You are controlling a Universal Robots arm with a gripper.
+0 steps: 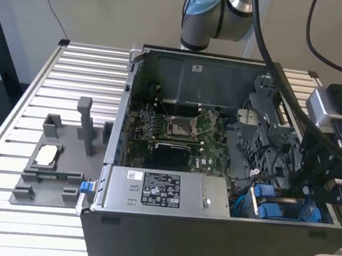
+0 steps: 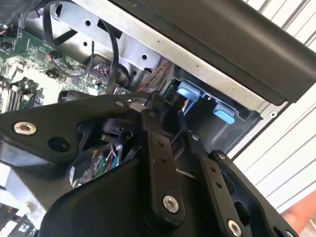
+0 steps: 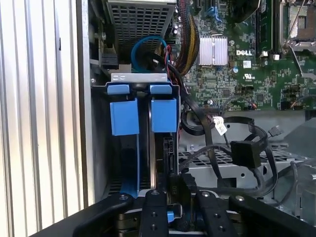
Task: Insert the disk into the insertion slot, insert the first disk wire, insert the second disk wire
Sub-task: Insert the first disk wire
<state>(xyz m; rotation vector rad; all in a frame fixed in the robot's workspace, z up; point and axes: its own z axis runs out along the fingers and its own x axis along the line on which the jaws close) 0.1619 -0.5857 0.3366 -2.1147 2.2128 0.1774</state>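
Observation:
In the exterior view my gripper (image 1: pixel 303 191) reaches down into the open case's corner at the exterior view's right. There the insertion slot (image 3: pixel 140 78), a grey metal cage with blue tabs (image 3: pixel 164 114), shows in both wrist views. The disk (image 3: pixel 165 153) sits in the bay, its dark connector end facing out. My gripper (image 3: pixel 177 183) stands right at that end with its fingers drawn together. In the second wrist view the fingertips (image 2: pixel 150 106) meet beside the blue tabs (image 2: pixel 189 91). A black wire connector (image 3: pixel 245 153) lies loose beside the cage.
The silver power-supply box (image 1: pixel 155 190) sits along the case's near wall, with the motherboard (image 1: pixel 177 129) behind it. Black cables loop close to my fingers. A grey fixture (image 1: pixel 53 162) stands on the slatted table at the exterior view's left. A blue cable loop (image 3: pixel 148 47) hangs beyond the cage.

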